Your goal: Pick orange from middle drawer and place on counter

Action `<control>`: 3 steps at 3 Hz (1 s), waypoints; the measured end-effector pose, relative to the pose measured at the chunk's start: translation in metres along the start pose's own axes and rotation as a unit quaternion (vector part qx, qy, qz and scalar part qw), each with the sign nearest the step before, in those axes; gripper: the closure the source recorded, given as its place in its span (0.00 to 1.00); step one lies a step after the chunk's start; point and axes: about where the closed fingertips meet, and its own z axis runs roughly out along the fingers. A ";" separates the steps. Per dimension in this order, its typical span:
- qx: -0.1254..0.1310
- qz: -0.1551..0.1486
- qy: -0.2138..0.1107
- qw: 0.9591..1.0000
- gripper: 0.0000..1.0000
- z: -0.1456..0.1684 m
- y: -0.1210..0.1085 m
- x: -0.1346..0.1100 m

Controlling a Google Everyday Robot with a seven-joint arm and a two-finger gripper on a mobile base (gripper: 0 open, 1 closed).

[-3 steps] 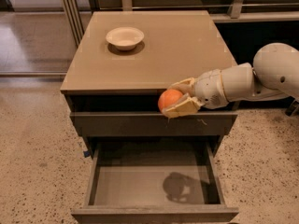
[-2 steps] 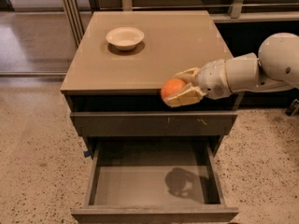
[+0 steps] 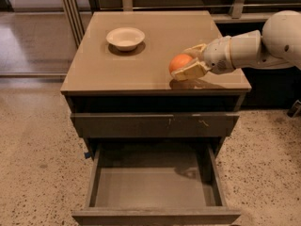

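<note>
Speckled terrazzo floor (image 3: 33,140) surrounds the cabinet, gritty-looking and pale. The counter (image 3: 141,67) is a smooth, flat, tan slab with a thin edge and a faint gloss. On it, toward 11 o'clock from the slab's middle, sits a round, shallow white bowl (image 3: 125,37); only its own pale inner surface shows.

Toward 3 o'clock on the slab is the orange (image 3: 178,61), small, round and bright, above its shadow near the front right edge. Whether it touches the slab cannot be told. The gripper (image 3: 184,63) reaches in from 3 o'clock, its cream fingers (image 3: 196,48) closed around the fruit, one above and one below. Behind it runs the white, rounded arm (image 3: 244,48).

Below the slab, the upper drawer front (image 3: 155,125) is pushed in, grey-brown with small pale scratches right of centre. At 6 o'clock, the middle drawer (image 3: 94,182) is pulled out, wide and shallow; its flat grey floor lies in full view, bearing a soft shadow.
</note>
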 end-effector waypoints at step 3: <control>0.017 -0.001 -0.019 1.000 1.00 0.046 -0.082 0.012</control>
